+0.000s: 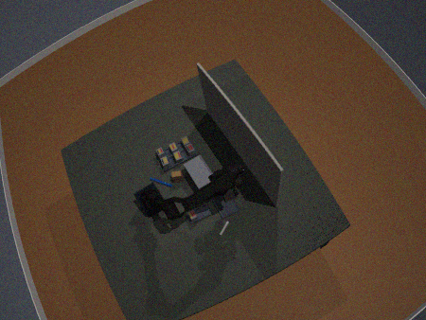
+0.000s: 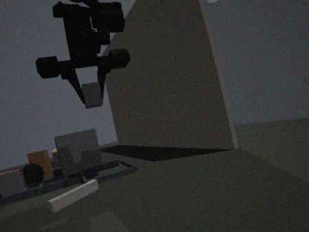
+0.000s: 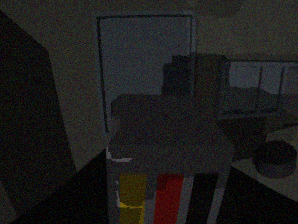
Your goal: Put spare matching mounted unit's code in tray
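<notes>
Dark green bench (image 1: 156, 265) (image 2: 206, 192) lay dim. Black parallel-jaw gripper (image 1: 237, 172) (image 2: 93, 94) (image 3: 153, 159), part-open, clamped a grey striped block (image 2: 92, 95) (image 3: 170, 150) above it, inside its edges.

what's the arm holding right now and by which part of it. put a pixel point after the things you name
A grey block (image 2: 92, 94) (image 3: 170, 157) with yellow, red and black stripes on one face; the pincer (image 2: 93, 101) grips it by two opposite sides, its lower end below the fingertips.
</notes>
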